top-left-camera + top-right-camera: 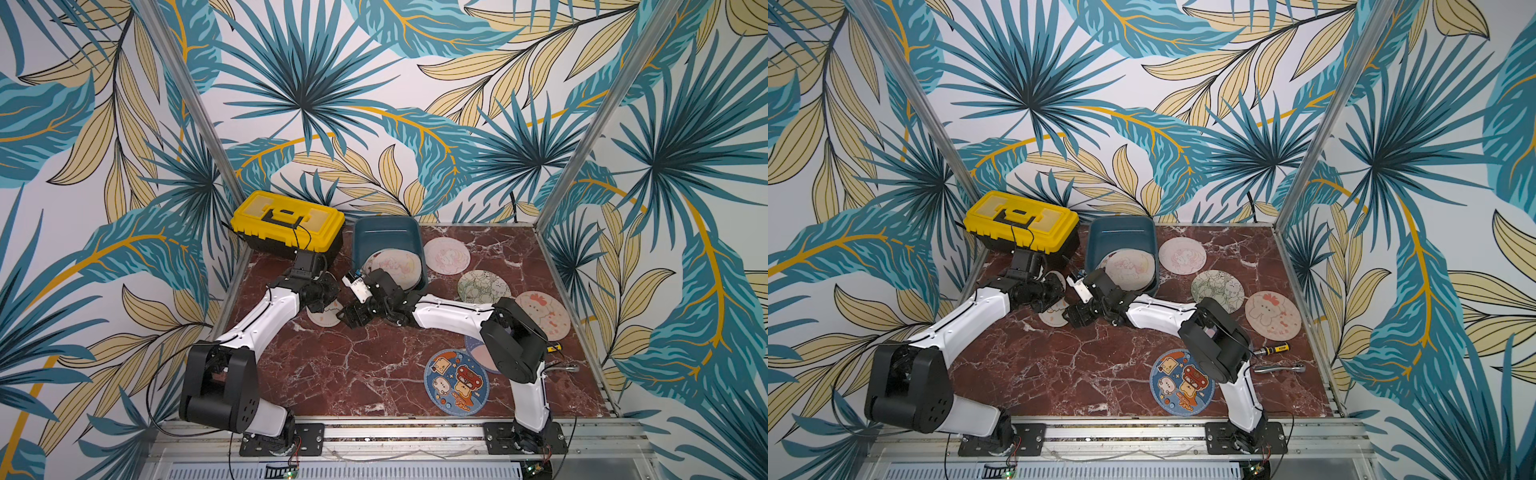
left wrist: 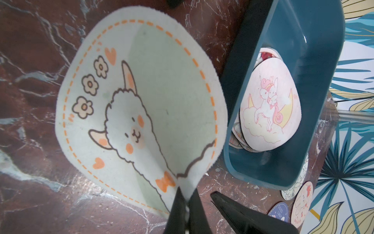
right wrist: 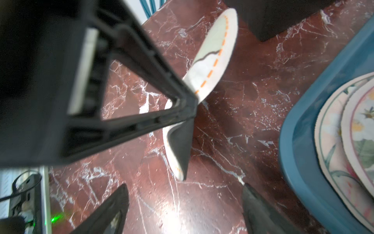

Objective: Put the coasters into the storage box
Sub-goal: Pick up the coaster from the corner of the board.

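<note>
My left gripper (image 2: 186, 195) is shut on the rim of a pale green alpaca coaster (image 2: 141, 111), which curls up off the marble. The same coaster (image 1: 326, 318) lies left of the teal storage box (image 1: 386, 232) in both top views. My right gripper (image 3: 184, 188) stands open and empty just beside that pinch, and its fingertip (image 2: 232, 210) shows in the left wrist view. A unicorn coaster (image 2: 271, 109) leans on several others inside the box. Loose coasters (image 1: 446, 255) (image 1: 484, 286) (image 1: 542, 313) lie right of the box. A blue one (image 1: 457, 382) lies near the front.
A yellow-lidded black toolbox (image 1: 286, 224) stands at the back left, just off the box's left side. A screwdriver (image 1: 1273, 348) and a metal wrench (image 1: 1279, 368) lie at the right front. My right arm's elbow (image 1: 515, 345) hangs over a partly hidden coaster (image 1: 478, 353).
</note>
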